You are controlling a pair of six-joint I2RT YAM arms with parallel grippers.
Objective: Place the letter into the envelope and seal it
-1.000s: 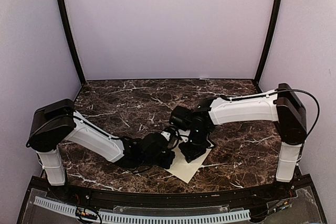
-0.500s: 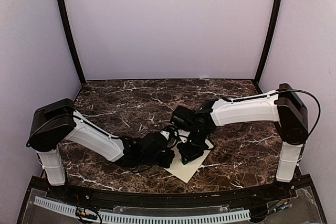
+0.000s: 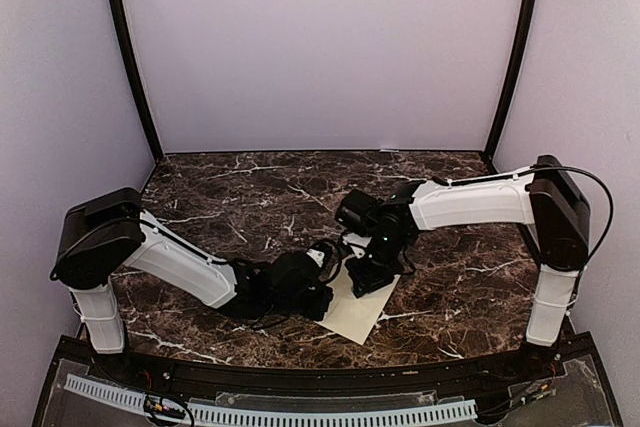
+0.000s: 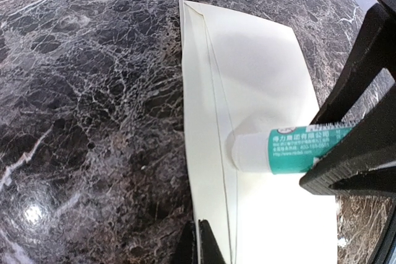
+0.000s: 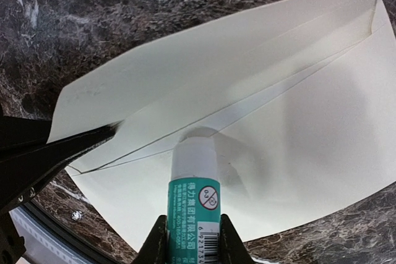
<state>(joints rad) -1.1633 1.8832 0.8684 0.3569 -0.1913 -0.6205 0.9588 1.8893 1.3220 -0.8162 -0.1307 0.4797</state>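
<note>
The pale cream envelope (image 3: pixel 360 315) lies flat on the marble near the front edge, its flap (image 5: pixel 204 60) folded open. My left gripper (image 4: pixel 199 234) is shut on the flap's edge at the near-left side (image 3: pixel 322 295). A glue stick (image 5: pixel 193 190) with a teal label is held in my shut right gripper (image 5: pixel 189 225). Its white tip (image 4: pixel 244 149) presses on the envelope just beside the flap crease. In the top view the right gripper (image 3: pixel 368 275) stands over the envelope's far part. The letter does not show in any view.
The dark marble table (image 3: pixel 250 197) is walled by lilac panels at the back and both sides. A black rail (image 3: pixel 300 377) runs along the near edge in front of the envelope. Both forearms reach in low over the front middle.
My right wrist has shifted a little to the right and away, sliding the glue stick along the envelope. The left arm has stayed put.
</note>
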